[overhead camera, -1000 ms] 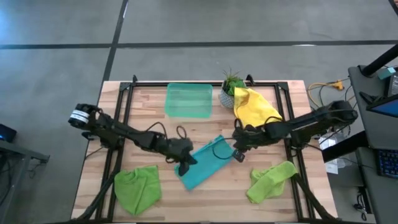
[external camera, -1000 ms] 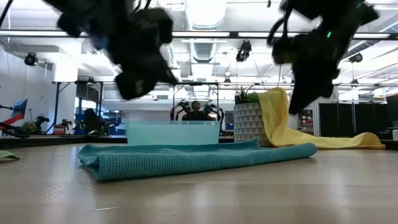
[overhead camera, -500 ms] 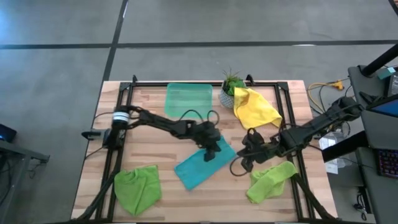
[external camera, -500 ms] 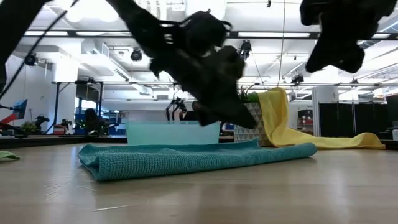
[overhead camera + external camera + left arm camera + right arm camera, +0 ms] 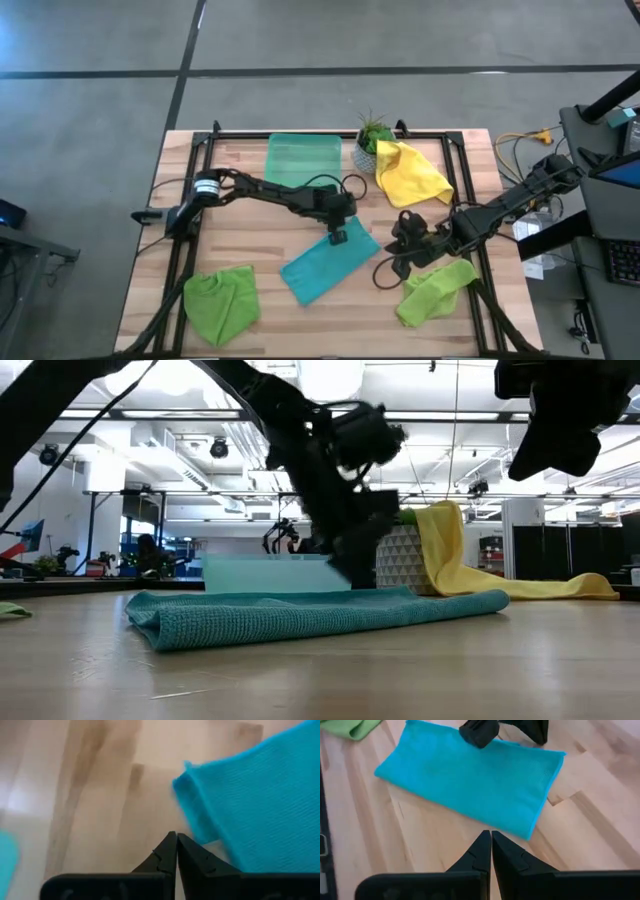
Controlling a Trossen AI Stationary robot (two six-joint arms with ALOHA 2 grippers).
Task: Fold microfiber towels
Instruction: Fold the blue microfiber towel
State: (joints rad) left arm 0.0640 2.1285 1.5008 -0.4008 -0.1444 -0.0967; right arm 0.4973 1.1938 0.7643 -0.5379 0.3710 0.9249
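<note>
Table [image 5: 240,265] is a light wood-plank top with a black frame, and we see both arms stretched out low over it. Left arm reaches in from the left edge toward the centre; left gripper [image 5: 338,236] sits at the upper corner of the teal towel [image 5: 330,260], fingers pressed together, nothing between them. From the left wrist we see that towel's folded corner [image 5: 200,805] just ahead of the shut tips. Right arm comes in from the right edge, bent low; right gripper [image 5: 385,270] hovers just beside the teal towel's right end, fingers also pinched together and empty. Teal towel lies flat mid-table as a folded strip, running diagonally. Lime green towel [image 5: 221,303] is bunched at the near-left corner, second lime green towel [image 5: 435,290] is crumpled near-right, just beside the right gripper. Yellow towel [image 5: 408,174] is draped at the far right against the small plant pot [image 5: 364,157]. Green tray [image 5: 303,161] sits at the far edge, left of the pot; we see nothing in it.
</note>
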